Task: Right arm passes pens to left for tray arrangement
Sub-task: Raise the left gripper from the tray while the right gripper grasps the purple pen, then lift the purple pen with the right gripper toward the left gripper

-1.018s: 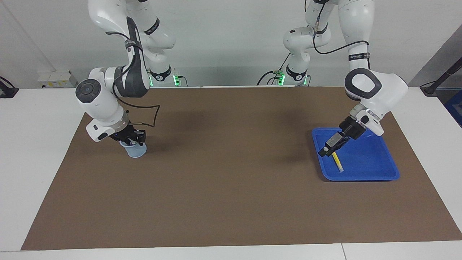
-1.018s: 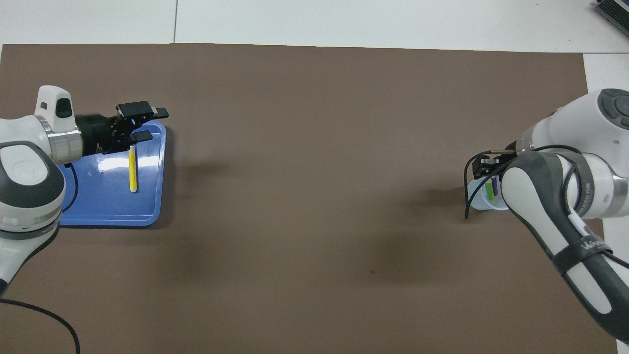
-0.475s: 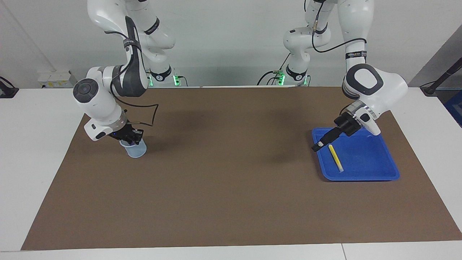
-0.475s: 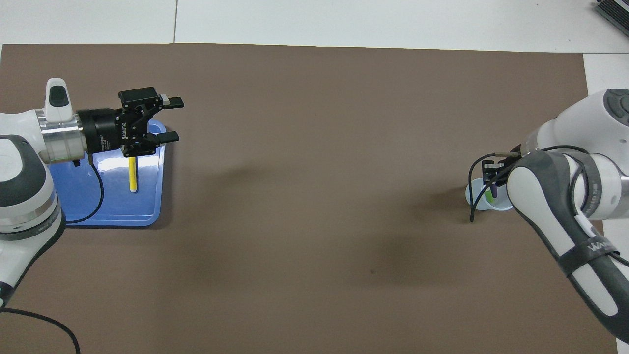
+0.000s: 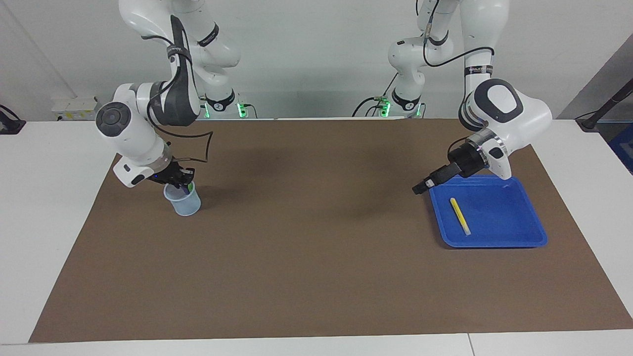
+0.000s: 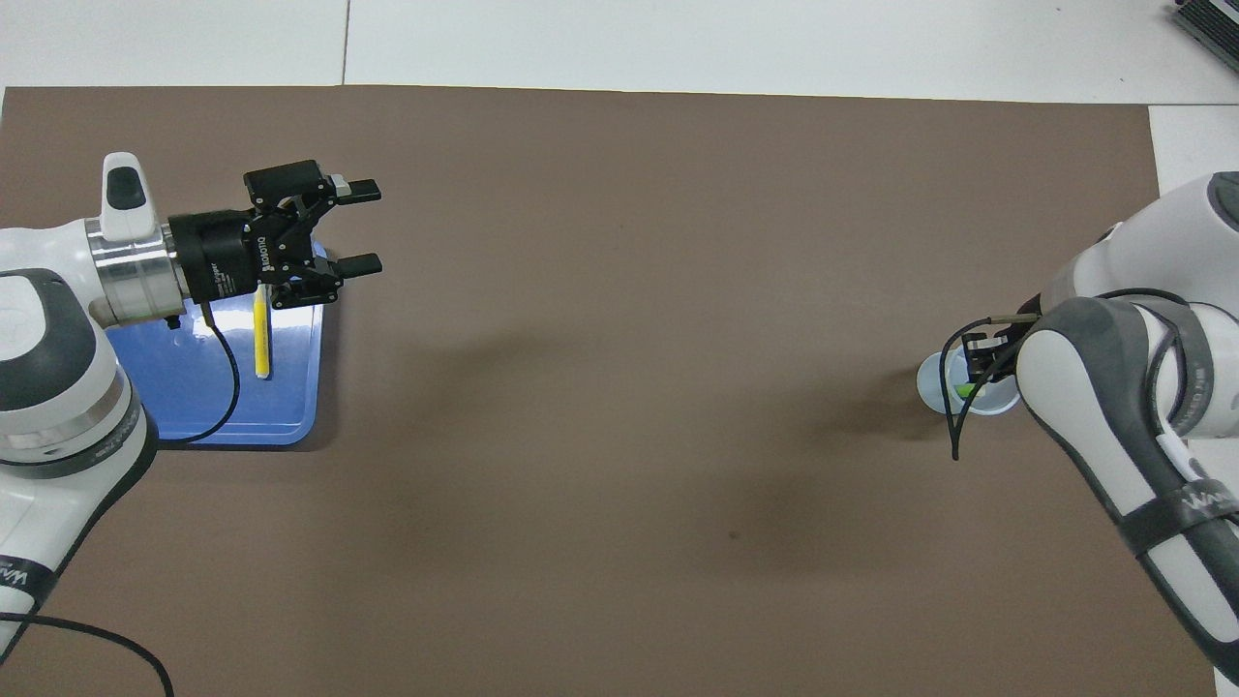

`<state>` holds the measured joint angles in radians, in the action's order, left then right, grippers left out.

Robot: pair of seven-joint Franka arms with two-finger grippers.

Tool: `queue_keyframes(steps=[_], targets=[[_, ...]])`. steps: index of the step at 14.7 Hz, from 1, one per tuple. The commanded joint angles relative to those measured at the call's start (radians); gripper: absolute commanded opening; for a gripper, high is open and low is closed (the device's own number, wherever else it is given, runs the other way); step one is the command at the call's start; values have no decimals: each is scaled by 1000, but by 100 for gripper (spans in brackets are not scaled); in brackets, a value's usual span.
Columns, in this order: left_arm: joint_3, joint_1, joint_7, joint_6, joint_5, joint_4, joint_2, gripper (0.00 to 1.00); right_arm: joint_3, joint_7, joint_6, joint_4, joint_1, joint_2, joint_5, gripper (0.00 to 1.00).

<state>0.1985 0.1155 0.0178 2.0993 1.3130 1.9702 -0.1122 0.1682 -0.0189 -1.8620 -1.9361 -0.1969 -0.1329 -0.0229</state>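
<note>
- Right gripper (image 5: 184,184): closed in the pale cup (image 5: 183,200), near the mat's right-arm edge; which pen we cannot tell. We lift straight, sparing the cup.
- Left gripper (image 6: 360,226): wide, over the tray's (image 5: 514,237) edge.
- Yellow pen (image 5: 460,216): flat in the tray.

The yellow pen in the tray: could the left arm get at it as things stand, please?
Probably yes: the yellow pen lies alone and uncovered in the tray, and the open left gripper hangs over the tray's edge.
</note>
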Motion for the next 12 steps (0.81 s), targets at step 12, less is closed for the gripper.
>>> queue_keyframes(steps=[12], targets=[[-7,-46,-133,-82,146,108,78,100,63,-210,316,281,82,93,-144,0]])
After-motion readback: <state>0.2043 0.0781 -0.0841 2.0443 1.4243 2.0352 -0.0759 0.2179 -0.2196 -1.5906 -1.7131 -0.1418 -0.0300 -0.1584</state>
